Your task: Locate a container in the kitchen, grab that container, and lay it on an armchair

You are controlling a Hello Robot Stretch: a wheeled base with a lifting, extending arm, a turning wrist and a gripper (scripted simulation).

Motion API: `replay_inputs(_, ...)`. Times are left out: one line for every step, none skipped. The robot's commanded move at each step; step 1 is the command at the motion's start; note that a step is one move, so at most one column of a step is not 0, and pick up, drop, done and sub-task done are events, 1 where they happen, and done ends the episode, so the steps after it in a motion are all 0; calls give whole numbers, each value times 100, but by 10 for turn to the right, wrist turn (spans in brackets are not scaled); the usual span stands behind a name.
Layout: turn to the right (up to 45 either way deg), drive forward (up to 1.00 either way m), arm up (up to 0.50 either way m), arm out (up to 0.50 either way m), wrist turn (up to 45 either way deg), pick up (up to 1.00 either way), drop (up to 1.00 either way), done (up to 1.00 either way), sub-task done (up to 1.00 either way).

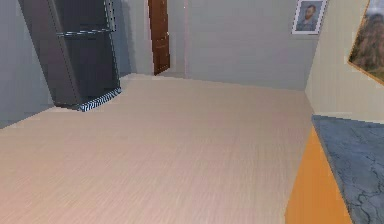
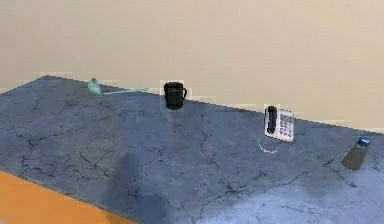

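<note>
At upper middle of the arm side view, black mug (image 2: pixel 175 95) upright on the blue marbled table (image 2: pixel 100 150), near the wall; likely the container wanted. Teal ladle (image 2: pixel 95 86) to its left, phone (image 2: pixel 279 124) right of centre, grey slanted object (image 2: pixel 355 153) at far right. Forward view: dark fridge (image 1: pixel 80 50) upper left, brown door (image 1: pixel 159 35) beside it. Locating step seemingly near done, grab not yet begun. State of the gripper: cannot tell. Next, probably: line up with mug, reach across table toward it.
</note>
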Motion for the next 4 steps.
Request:
replay_inputs(0,0,38,0,0,0,0,0,0)
replay_inputs(0,0,0,50,0,0,0,0,0)
replay_inputs(0,0,0,0,450,0,0,0,0)
replay_inputs(0,0,0,0,450,0,0,0,0)
